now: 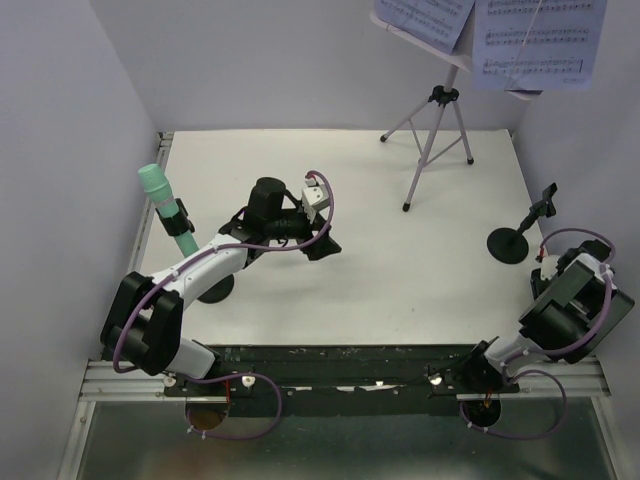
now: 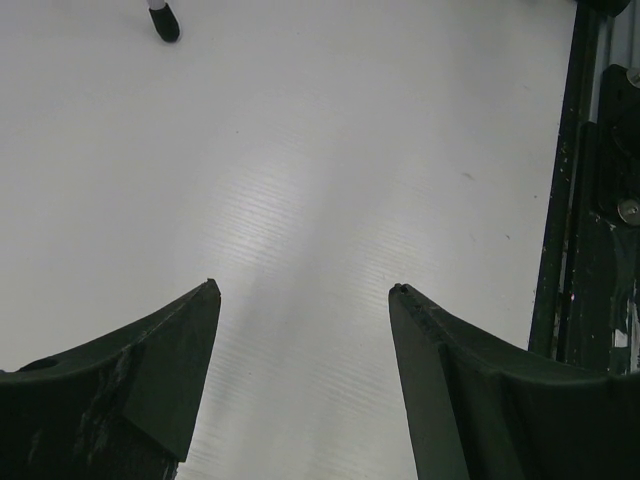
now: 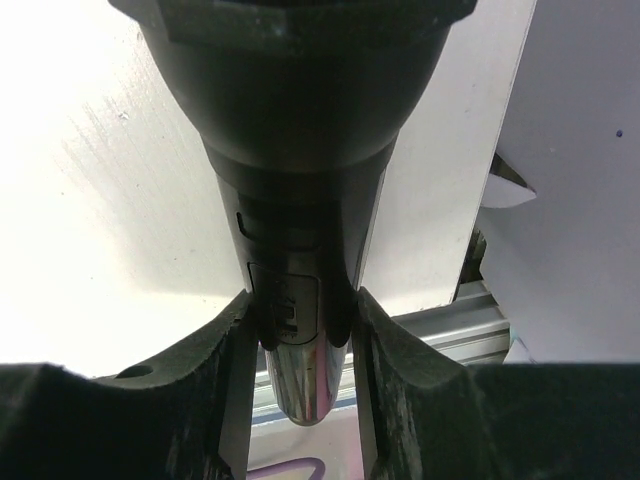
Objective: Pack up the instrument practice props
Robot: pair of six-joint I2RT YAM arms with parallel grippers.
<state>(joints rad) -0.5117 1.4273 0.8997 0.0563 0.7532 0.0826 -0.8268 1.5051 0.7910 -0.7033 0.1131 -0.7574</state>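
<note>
- The white desk (image 1: 330,310) carries everything you see.
- Your silver music stand (image 1: 437,130) stands on three legs at the far right of the desk.
- Sheet-music pages (image 1: 530,40) rest on its top, partly cut off by the frame edge.
- Your left hand (image 2: 300,290) hangs over bare desk near the middle, fingers wide apart, gripping nothing.
- Your right hand (image 3: 300,300) is at the near right edge, clamped on the black microphone (image 3: 300,150), whose silver end pokes out between the fingers.
- The mint-green microphone (image 1: 155,185) sits tilted on a black pole (image 1: 183,225) at the left edge, just beside your left arm (image 1: 215,262).
- A second black pole (image 1: 512,243) stands near the right edge, between music stand and right arm (image 1: 575,310).
</note>
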